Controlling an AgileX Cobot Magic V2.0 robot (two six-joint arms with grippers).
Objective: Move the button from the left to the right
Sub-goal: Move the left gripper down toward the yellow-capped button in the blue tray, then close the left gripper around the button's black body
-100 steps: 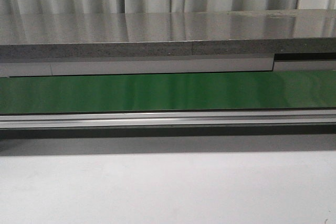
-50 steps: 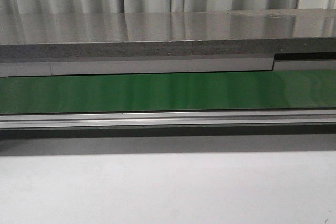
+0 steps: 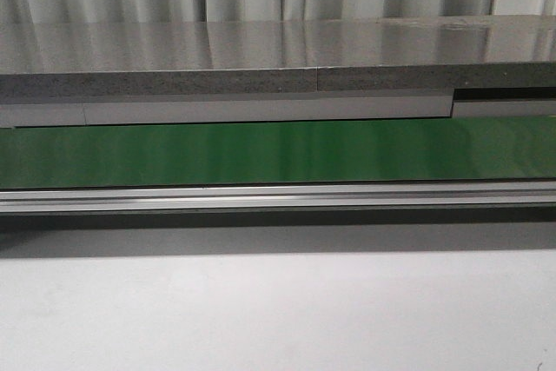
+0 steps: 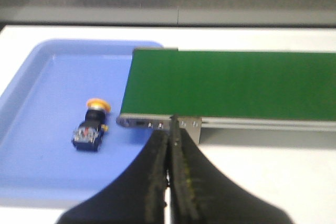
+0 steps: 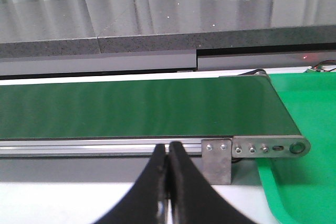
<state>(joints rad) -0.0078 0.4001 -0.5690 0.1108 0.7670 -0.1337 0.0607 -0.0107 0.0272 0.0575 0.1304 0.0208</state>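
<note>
Nothing visible has moved between the earlier front views and the present one: green belt (image 3: 278, 152), aluminium rail (image 3: 278, 197) and grey counter (image 3: 261, 58) look the same, and no arm enters that view.

Button (image 4: 92, 124): lies on its side in the blue tray (image 4: 37, 87), at the left end of the belt (image 4: 231, 83) and just beside its end roller, orange cap pointing away from the camera, black body with terminals nearer to it. It is not on the belt and nothing touches it. Judged from its look, the part is small, rigid and light; the domed cap is probably smooth and would slip, and it may depress under load. The flat flanks of the black body offer the better hold, across its narrow width, clear of the terminals.

Left end effector (image 4: 169, 145): fingers pressed together, nothing between them, poised over the white surface (image 4: 273, 182) near the belt's end bracket and apart from the button. It would have to spread before any grasp.

Right end effector (image 5: 168, 156): likewise clenched and empty, before the rail (image 5: 100, 145) near the belt's right end, where a green tray (image 5: 310, 108) sits, presumably the receiving side.

Transfer appears not yet begun.
</note>
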